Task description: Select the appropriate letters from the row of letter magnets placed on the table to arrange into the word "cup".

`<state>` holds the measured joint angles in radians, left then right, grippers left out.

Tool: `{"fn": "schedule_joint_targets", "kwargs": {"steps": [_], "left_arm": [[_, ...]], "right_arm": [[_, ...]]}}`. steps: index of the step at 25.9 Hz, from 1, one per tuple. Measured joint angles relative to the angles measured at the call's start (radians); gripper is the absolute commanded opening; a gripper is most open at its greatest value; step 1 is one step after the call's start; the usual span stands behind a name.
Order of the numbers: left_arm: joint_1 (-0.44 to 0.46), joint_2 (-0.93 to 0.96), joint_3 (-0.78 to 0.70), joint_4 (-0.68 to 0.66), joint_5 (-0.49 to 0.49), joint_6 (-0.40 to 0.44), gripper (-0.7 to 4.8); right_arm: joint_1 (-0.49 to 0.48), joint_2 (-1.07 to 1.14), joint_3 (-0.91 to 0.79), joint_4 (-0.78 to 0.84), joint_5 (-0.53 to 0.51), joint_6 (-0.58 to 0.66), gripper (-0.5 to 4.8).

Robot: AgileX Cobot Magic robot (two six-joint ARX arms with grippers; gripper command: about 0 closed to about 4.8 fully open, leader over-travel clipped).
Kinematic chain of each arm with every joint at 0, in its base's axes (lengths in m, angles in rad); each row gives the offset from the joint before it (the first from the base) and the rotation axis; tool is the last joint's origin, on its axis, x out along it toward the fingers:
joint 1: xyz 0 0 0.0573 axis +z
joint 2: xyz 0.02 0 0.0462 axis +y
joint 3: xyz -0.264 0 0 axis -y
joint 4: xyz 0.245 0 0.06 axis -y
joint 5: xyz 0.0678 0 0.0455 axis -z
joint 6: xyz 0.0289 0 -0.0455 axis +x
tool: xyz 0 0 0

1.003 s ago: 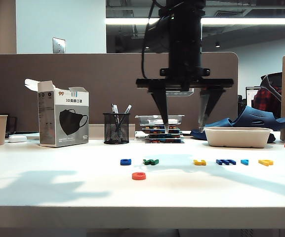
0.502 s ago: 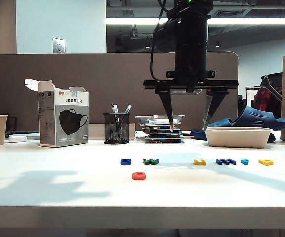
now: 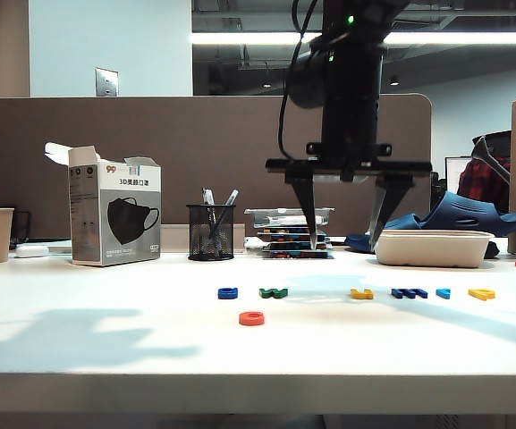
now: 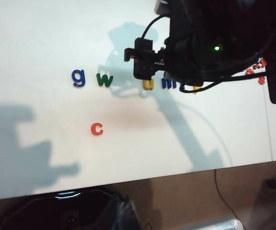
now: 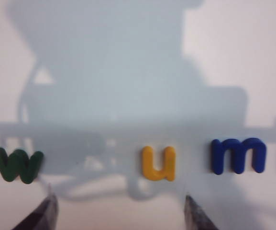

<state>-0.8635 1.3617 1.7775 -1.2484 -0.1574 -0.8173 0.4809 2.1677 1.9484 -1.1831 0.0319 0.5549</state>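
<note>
I have the right gripper [image 3: 345, 243] hanging above the desk [image 3: 105, 344] with jaws spread wide and empty, the yellow "u" [image 5: 159, 163] lying flat just beyond and between their tips, red-orange "c" [image 4: 96, 128] set apart nearer the front edge; left gripper shut.

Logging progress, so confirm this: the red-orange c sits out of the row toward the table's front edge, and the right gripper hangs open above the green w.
Wrong letter. The right gripper, jaws open, hangs above the yellow u, not the green w, per the right wrist view. The red-orange c is out front.
</note>
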Motion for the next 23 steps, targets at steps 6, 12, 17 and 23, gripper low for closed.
{"fn": "schedule_joint_targets", "kwargs": {"steps": [6, 12, 17, 23], "left_arm": [[0.000, 0.000, 0.000, 0.000, 0.000, 0.000, -0.05], [0.000, 0.000, 0.000, 0.000, 0.000, 0.000, -0.05], [0.000, 0.000, 0.000, 0.000, 0.000, 0.000, -0.05], [0.000, 0.000, 0.000, 0.000, 0.000, 0.000, -0.05]], "right_arm": [[-0.009, 0.002, -0.066, 0.026, -0.008, -0.003, 3.37], [-0.016, 0.002, -0.098, 0.055, -0.009, -0.030, 3.38], [-0.016, 0.003, -0.098, 0.084, -0.009, -0.032, 3.37], [-0.021, 0.015, -0.098, 0.095, -0.010, -0.034, 3.37]]}}
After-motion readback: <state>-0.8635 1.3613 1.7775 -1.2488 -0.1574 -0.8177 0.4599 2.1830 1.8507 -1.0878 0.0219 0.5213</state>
